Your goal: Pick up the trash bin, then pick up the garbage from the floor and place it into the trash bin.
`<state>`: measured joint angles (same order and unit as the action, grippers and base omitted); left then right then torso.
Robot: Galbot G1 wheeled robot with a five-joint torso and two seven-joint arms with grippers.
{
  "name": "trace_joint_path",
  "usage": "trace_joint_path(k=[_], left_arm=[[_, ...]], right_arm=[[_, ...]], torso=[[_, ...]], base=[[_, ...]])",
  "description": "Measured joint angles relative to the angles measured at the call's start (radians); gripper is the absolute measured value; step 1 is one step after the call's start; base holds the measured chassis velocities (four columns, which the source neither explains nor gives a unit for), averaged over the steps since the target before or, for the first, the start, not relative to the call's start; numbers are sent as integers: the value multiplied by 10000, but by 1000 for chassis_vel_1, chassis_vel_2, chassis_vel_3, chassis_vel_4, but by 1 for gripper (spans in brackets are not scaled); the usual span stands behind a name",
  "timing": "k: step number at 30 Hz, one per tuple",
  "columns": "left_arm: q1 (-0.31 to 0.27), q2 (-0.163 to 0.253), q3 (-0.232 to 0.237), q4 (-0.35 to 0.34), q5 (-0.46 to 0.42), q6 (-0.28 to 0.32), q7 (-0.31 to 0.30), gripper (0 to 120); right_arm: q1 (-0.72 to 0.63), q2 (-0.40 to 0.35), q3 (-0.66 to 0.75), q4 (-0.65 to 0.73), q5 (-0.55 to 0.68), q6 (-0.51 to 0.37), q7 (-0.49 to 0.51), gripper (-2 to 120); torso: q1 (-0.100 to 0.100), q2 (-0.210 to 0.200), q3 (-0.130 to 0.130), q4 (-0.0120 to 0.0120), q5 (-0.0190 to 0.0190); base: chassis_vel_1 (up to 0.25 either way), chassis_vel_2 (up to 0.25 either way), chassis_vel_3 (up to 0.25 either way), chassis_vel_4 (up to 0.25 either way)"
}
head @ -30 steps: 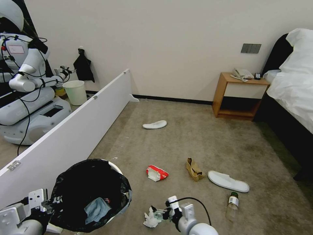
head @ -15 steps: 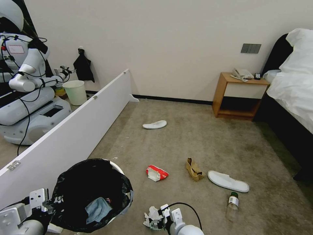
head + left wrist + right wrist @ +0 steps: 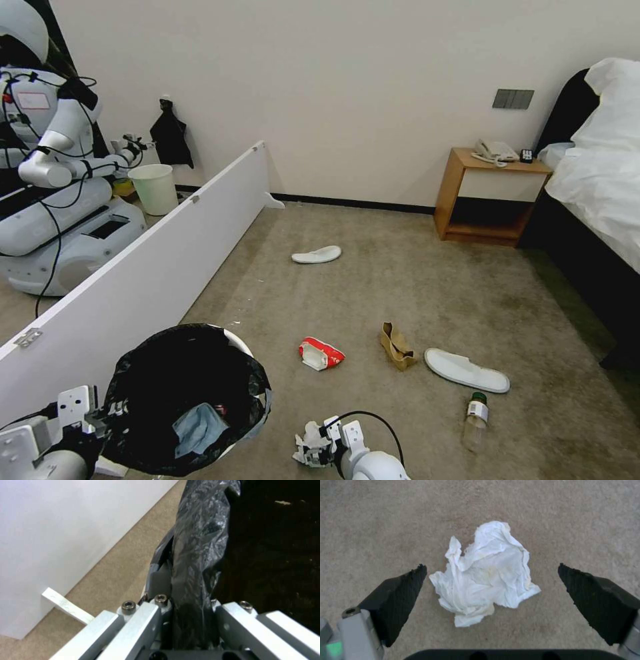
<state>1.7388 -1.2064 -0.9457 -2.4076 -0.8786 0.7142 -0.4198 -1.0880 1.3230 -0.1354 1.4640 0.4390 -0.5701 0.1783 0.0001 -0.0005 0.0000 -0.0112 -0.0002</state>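
Note:
The trash bin (image 3: pixel 190 390), white with a black bag over its rim, hangs at the lower left; a light-blue tissue (image 3: pixel 197 427) lies inside. My left gripper (image 3: pixel 100 417) is shut on its bagged rim (image 3: pixel 200 542), fingers (image 3: pixel 146 615) on either side. My right gripper (image 3: pixel 319 448) is open just above the carpet, and a crumpled white tissue (image 3: pixel 486 577) lies on the floor between its black pads (image 3: pixel 403 590). Other garbage on the carpet: a red-white wrapper (image 3: pixel 321 353), a brown paper bag (image 3: pixel 397 347), a clear bottle (image 3: pixel 475 421) and two white slippers (image 3: pixel 467 370) (image 3: pixel 317 254).
A long white board (image 3: pixel 147 267) runs along the left, close to the bin. Behind it stand another robot (image 3: pixel 53 193) and a plain white bucket (image 3: pixel 155 189). A wooden nightstand (image 3: pixel 490 197) and a bed (image 3: pixel 600 180) are at the far right.
My right gripper has moved down, closing in over the white tissue. The bin and left gripper have hardly moved.

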Motion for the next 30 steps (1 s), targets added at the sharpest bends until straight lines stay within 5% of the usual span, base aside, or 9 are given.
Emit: trace_joint_path(k=[11,14,30], left_arm=[[-1,-88,-27,37,-6,0,17,3],[-35,-61,-22,43,-6,0,20,3],[-19,-12,-53,42,-61,-9,30,3]], right_arm=[[412,173,-201,-583,101,134,-237,86],[544,204,-343,-744,298,139,-342,67],[785,279,-465,-1345,506,137,-320,16]], torso=[[0,0,0,0,1],[0,0,0,-1,0],[0,0,0,-1,1]], base=[[0,0,0,0],[0,0,0,0],[0,0,0,0]])
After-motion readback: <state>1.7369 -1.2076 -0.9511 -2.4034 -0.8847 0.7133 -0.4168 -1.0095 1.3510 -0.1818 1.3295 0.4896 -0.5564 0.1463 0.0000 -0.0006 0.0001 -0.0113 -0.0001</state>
